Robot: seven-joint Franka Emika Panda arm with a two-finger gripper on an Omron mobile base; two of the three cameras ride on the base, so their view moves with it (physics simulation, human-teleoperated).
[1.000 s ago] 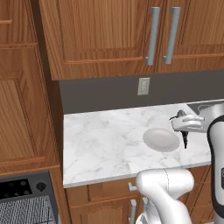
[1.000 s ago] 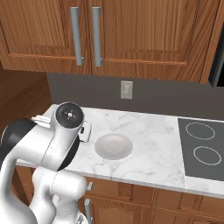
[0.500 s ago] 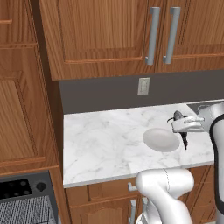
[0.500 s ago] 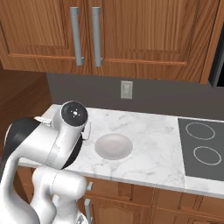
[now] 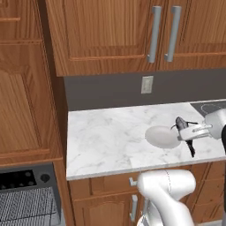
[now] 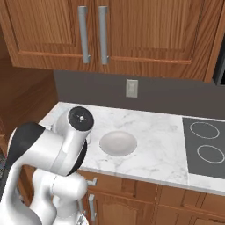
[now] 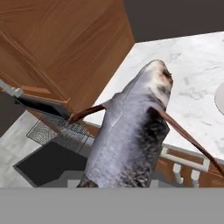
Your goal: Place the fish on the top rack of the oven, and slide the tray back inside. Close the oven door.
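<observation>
- Grey-brown fish (image 7: 131, 131), slender and light by the look of it, likely slick-skinned; held up off the marble counter (image 5: 110, 132), just beside the white plate (image 5: 162, 136).
- Gripper (image 5: 190, 132) clamped on the fish; dark tail hanging below the hand in the left base view.
- Best held across the thick middle of the body, not by the thin fins or tail; probably stiff enough to ride flat on wire bars.
- Plate bare, nothing lying in it.
- Oven (image 5: 26, 196) down to the left of the counter, door (image 7: 48, 164) dropped open, silvery rack (image 7: 61, 131) pulled out and carrying nothing yet.
</observation>
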